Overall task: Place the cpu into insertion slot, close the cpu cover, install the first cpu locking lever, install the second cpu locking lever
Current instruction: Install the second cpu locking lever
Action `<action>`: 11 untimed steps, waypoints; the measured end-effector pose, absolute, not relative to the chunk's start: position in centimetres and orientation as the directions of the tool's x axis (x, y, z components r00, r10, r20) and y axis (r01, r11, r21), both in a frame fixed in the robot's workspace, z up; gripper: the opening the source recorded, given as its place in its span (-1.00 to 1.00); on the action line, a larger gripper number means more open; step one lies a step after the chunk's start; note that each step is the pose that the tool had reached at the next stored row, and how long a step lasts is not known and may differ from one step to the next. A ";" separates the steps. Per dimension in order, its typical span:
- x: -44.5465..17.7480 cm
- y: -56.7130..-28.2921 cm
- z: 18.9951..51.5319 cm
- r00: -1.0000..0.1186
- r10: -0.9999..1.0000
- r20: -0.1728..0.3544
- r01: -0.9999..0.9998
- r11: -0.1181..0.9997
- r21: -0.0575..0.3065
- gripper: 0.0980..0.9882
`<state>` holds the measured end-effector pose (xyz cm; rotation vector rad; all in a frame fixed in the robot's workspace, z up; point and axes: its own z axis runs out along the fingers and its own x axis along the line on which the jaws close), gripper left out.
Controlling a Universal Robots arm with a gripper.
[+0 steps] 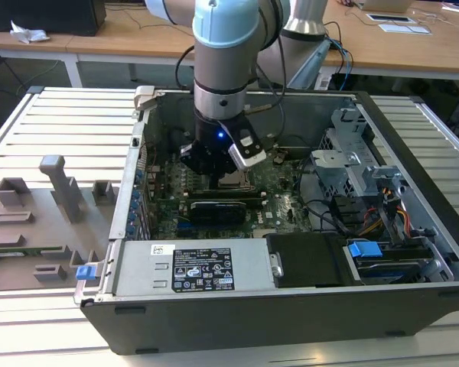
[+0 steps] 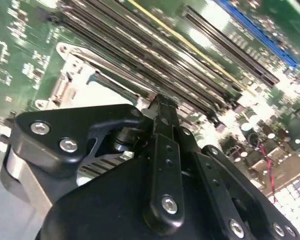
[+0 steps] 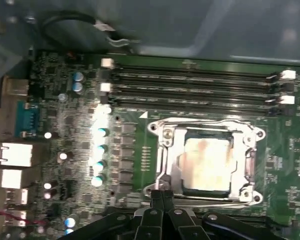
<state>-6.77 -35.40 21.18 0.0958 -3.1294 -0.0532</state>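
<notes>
Pincer: the gripper point(image 3: 161, 196) is hovering low over the motherboard point(image 3: 65, 100), its two fingertips pressed together and holding nothing, the tips sitting at the socket's edge, at about 7 o'clock from the chip in the first wrist view.
Chip: the cpu point(image 3: 208, 158) is lying flat inside the insertion slot point(image 3: 164, 150), its pale metal top facing up, apparently seated.
Frame plate: the cpu cover point(image 3: 176, 169) appears to be lying down around the chip, its window framing the metal top; whether it is locked I cannot tell.
Levers: a thin metal bar is running along the socket edge just beside the fingertips; too fine to say whether it is hooked.
Handling, as a judgement: the chip is light, stiff and slick, and the contacts under it are fragile, so edges only; the cover is thin springy sheet metal, best pushed on its rim; a lever is stiff wire, best taken at its bent end.
Surroundings: memory slots point(image 3: 195, 85) are lying at 12 o'clock from the socket; in the exterior view the arm point(image 1: 226, 76) is reaching down into the open computer case point(image 1: 413, 321).
</notes>
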 end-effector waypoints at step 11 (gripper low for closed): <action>-2.0 -33.2 21.2 -0.996 -0.061 0.066 -0.059 0.998 0.034 -0.98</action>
